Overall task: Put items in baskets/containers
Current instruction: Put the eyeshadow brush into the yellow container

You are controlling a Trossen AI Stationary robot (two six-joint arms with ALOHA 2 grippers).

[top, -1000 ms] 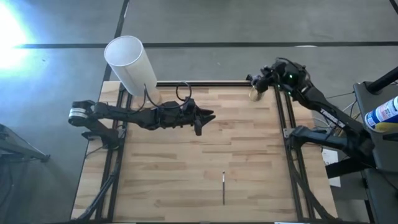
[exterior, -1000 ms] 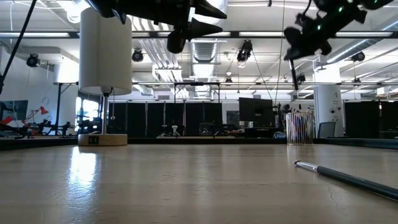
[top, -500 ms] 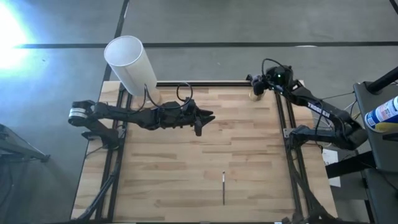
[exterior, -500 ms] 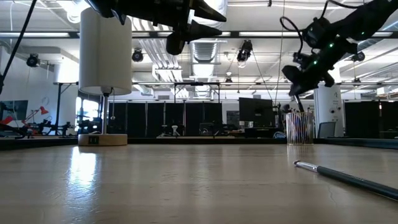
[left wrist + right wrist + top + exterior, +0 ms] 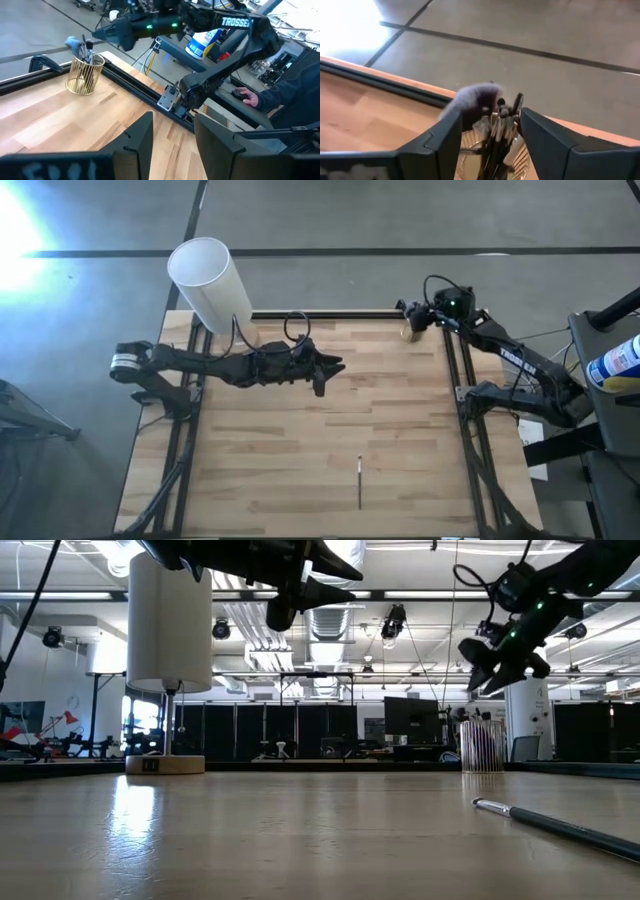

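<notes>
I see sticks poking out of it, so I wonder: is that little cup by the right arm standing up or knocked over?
Upright. The cup stands on its base at the table's corner, the sticks poking out of its top, with the right gripper just above it.

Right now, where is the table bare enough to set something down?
Bare: the wood between the left gripper and the stick, plus the near-left corner. Crowded: the far-right corner, where the right gripper hangs open over the full cup.
</notes>
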